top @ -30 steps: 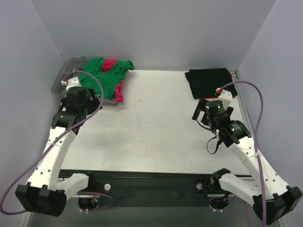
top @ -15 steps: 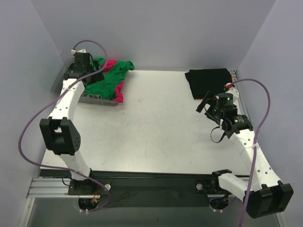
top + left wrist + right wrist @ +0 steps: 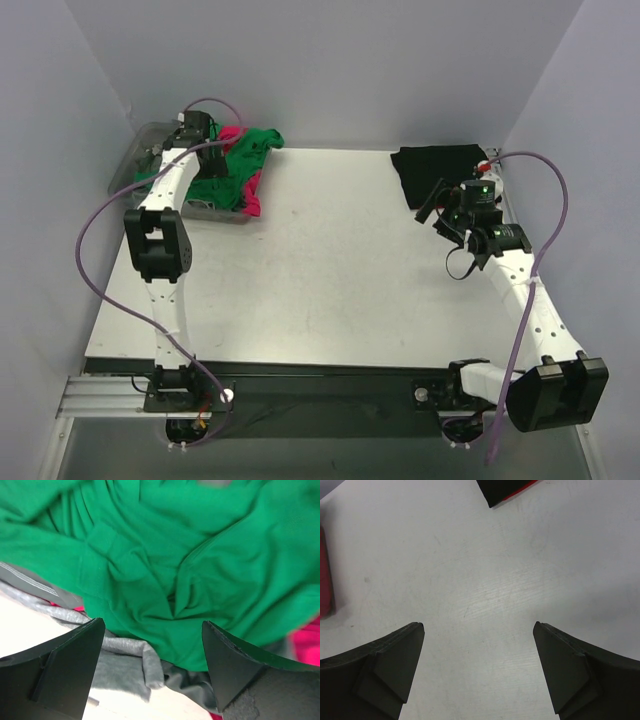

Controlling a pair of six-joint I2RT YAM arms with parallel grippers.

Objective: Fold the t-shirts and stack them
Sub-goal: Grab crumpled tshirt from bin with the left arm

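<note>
Two left fingers (image 3: 60, 675) stand wide apart with nothing between them, directly over the crumpled bright green cloth t-shirt (image 3: 200, 580). A grey cloth t-shirt (image 3: 125, 665) lies under its edge nearest the fingers, and a magenta pink t-shirt (image 3: 305, 640) shows at one side. Descend onto one raised green fold only, then close, so no grey cloth is pinched. The right fingers (image 3: 380, 675), likewise wide and empty, hang over the bare white desk (image 3: 480, 580), with the folded black t-shirt (image 3: 440, 172) just beyond.
</note>
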